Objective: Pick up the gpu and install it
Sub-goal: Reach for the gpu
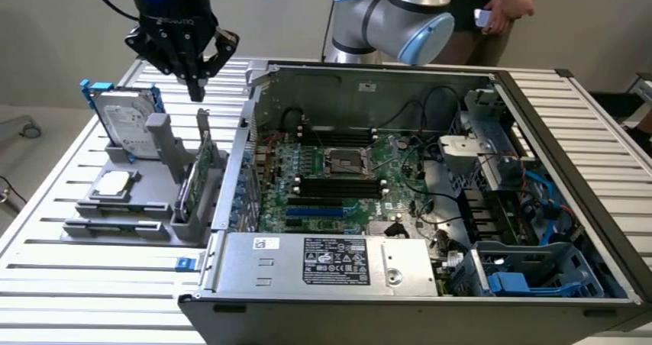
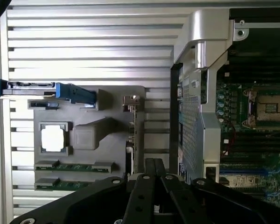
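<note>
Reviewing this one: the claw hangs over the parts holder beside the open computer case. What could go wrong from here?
1. The claw is shut above the gpu. Lowered like that, it would likely strike the card's top edge instead of straddling it.
2. The gpu stands on edge close to the computer case wall, with the hard drive nearby on its other side. Opened fingers might bump either one.
</note>
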